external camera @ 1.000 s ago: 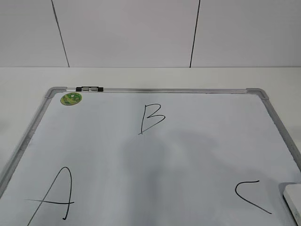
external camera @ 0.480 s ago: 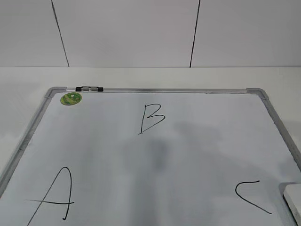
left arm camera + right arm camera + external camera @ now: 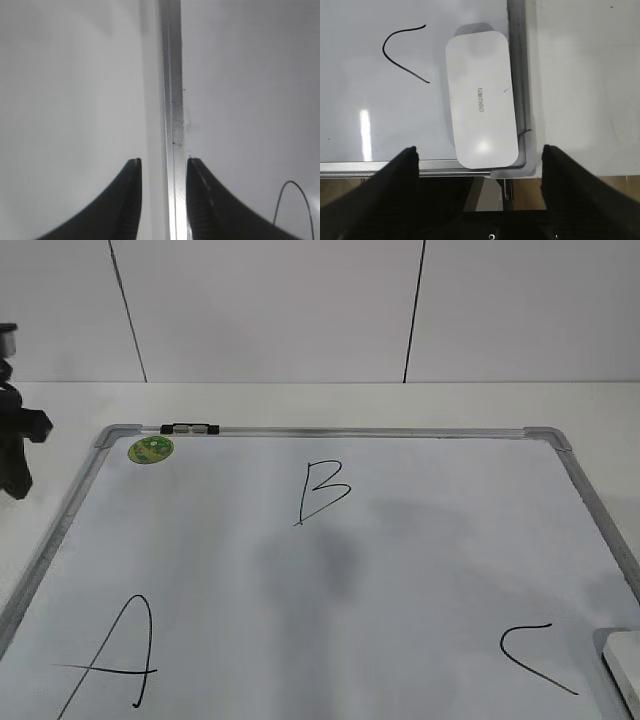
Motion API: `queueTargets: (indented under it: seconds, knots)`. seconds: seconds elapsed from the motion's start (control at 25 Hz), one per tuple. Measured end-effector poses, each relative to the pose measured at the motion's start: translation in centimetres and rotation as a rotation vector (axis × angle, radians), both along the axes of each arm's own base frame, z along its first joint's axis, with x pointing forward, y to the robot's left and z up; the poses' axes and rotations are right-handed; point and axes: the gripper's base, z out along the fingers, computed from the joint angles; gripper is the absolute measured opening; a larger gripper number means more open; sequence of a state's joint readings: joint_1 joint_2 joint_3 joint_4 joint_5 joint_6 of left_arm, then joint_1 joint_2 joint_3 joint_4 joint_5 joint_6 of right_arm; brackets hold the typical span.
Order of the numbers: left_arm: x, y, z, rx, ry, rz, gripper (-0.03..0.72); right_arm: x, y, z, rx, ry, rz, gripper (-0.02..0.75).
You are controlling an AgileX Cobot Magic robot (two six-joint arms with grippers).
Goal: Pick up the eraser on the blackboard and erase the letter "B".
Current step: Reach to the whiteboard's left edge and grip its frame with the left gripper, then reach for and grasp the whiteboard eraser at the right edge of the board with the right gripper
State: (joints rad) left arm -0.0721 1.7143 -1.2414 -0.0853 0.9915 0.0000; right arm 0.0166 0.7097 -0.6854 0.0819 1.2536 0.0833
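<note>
The blackboard (image 3: pixel 400 570) lies flat on a white table (image 3: pixel 300 405), its silver frame running round a pale writing surface. On it, the letter "B" (image 3: pixel 322 492) sits near the top middle, with a large "A" (image 3: pixel 115 660) at lower left and an open "C" (image 3: pixel 535 658) at lower right; a round green sticker (image 3: pixel 151 449) marks the top left corner.

The eraser (image 3: pixel 480 99) rests in the board's lower right corner, its long side against the frame, just beside the "C". The right gripper (image 3: pixel 479 155) hangs above it with fingers (image 3: pixel 402 172) spread wide, the eraser lying between them, seemingly untouched.

The left gripper (image 3: pixel 162 167) hovers over the board's left frame rail (image 3: pixel 171 100), fingers (image 3: pixel 131 190) parted only slightly and empty; its height above the rail is hard to judge.
</note>
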Motion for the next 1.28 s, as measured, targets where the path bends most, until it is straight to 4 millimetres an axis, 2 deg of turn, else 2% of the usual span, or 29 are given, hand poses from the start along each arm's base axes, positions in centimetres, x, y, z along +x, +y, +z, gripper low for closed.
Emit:
queueTargets:
  seconds: [0.24,0.56,0.68,0.96,1.08,1.2,1.28]
  knots:
    - [2.0,-0.5,-4.4,0.009,0.064,-0.016,0.234,0.0,0.0,0.0,0.000,0.000,0.000,0.585]
    - [2.8,-0.6,-7.3,0.015,0.115,-0.019,0.234,0.0,0.0,0.0,0.000,0.000,0.000,0.585]
    - [2.9,-0.6,-8.0,0.019,0.134,-0.028,0.234,0.0,0.0,0.0,0.000,0.000,0.000,0.585]
    - [3.1,-0.6,-8.1,0.019,0.137,-0.033,0.230,0.0,0.0,0.0,-0.002,0.000,0.000,0.585]
    - [3.0,-0.6,-8.1,0.021,0.141,-0.034,0.167,0.0,0.0,0.0,-0.004,0.000,0.000,0.585]
    - [3.0,-0.7,-8.1,0.021,0.142,-0.036,0.064,0.0,0.0,0.0,-0.004,0.000,0.000,0.585]
    - [3.0,-0.7,-8.1,0.017,0.145,-0.030,0.046,0.0,0.0,0.0,-0.004,0.000,0.000,0.585]
